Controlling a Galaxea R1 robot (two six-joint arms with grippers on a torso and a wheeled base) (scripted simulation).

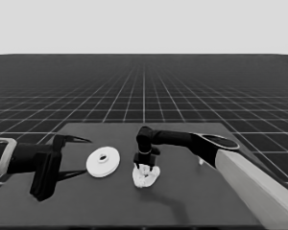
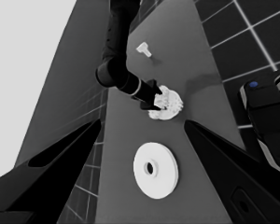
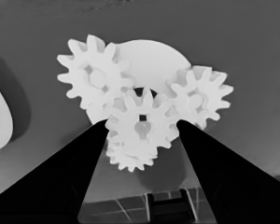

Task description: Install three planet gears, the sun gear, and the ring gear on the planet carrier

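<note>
- Right gripper (image 3: 141,133) down over the smaller round part (image 3: 154,58) mid-table, fingers pinching a small gear (image 3: 141,123) by its toothed rim, right above the centre hole.
- Three more gears already on that part: two (image 3: 95,77) (image 3: 198,95) beside the held one, a third (image 3: 130,156) peeking from underneath it.
- Probably light, stiff and a bit slippery; best squeezed across the teeth, kept level.
- Larger round part (image 1: 102,161) lying just beside, towards the left arm.
- Left gripper (image 1: 77,156) parked at the table's left end, spread wide, nothing in it.
- Thin white piece (image 2: 143,49) well apart.

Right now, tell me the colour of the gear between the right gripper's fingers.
White, like the other gears. The gear between the right gripper fingers shows best in the right wrist view.
</note>
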